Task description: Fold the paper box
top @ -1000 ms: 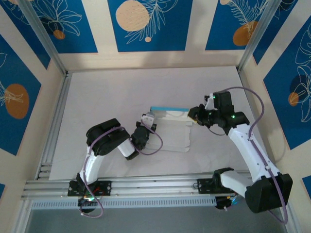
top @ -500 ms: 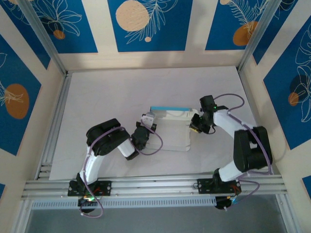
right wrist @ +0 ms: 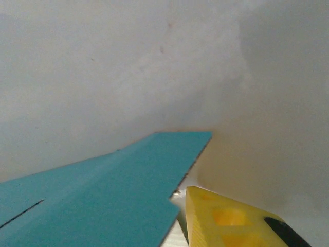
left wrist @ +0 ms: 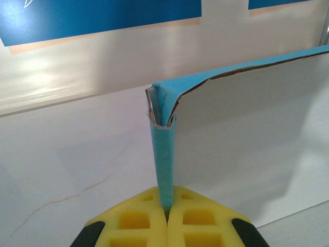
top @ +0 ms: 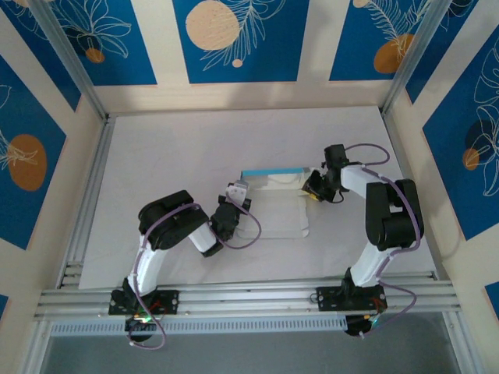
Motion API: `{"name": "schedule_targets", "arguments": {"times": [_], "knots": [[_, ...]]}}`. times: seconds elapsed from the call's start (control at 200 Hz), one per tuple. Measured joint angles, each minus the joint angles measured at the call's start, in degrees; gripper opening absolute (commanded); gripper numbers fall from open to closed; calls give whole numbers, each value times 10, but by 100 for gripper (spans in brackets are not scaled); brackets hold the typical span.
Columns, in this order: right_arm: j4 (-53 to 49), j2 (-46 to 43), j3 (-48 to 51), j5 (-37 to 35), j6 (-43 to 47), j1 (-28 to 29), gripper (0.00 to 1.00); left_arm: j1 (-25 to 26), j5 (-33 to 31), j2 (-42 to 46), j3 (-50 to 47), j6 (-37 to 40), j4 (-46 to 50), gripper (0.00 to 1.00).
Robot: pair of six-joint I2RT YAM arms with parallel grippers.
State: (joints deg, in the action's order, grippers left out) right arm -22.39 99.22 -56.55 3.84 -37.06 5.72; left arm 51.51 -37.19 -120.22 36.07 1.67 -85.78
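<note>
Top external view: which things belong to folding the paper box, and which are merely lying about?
Belong to the job: paper box; left gripper, shut on it; right gripper, at its right edge.
Merely there: white table; blue patterned wall panels; metal frame rails.

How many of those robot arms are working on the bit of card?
2. The left arm reaches from the near left to the left end of the paper box; the right arm bends in from the near right to its right end.
</note>
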Motion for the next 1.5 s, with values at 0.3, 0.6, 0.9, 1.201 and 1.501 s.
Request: {"name": "schedule_targets", "arguments": {"times": [0.3,0.6,0.9,1.201,1.501], "knots": [[68,-11,33,-34,23,19,42,0,0,0,0,0,0,0],[83,-10,32,-54,48,24,42,0,-2,0,0,0,0,0],[103,11,16,4,64,31,26,0,-4,0,0,0,0,0],[125,0,26,32,71,38,21,0,-6,0,0,0,0,0],[127,-94,72,-29,100,63,10,0,-11,0,0,0,0,0]]}}
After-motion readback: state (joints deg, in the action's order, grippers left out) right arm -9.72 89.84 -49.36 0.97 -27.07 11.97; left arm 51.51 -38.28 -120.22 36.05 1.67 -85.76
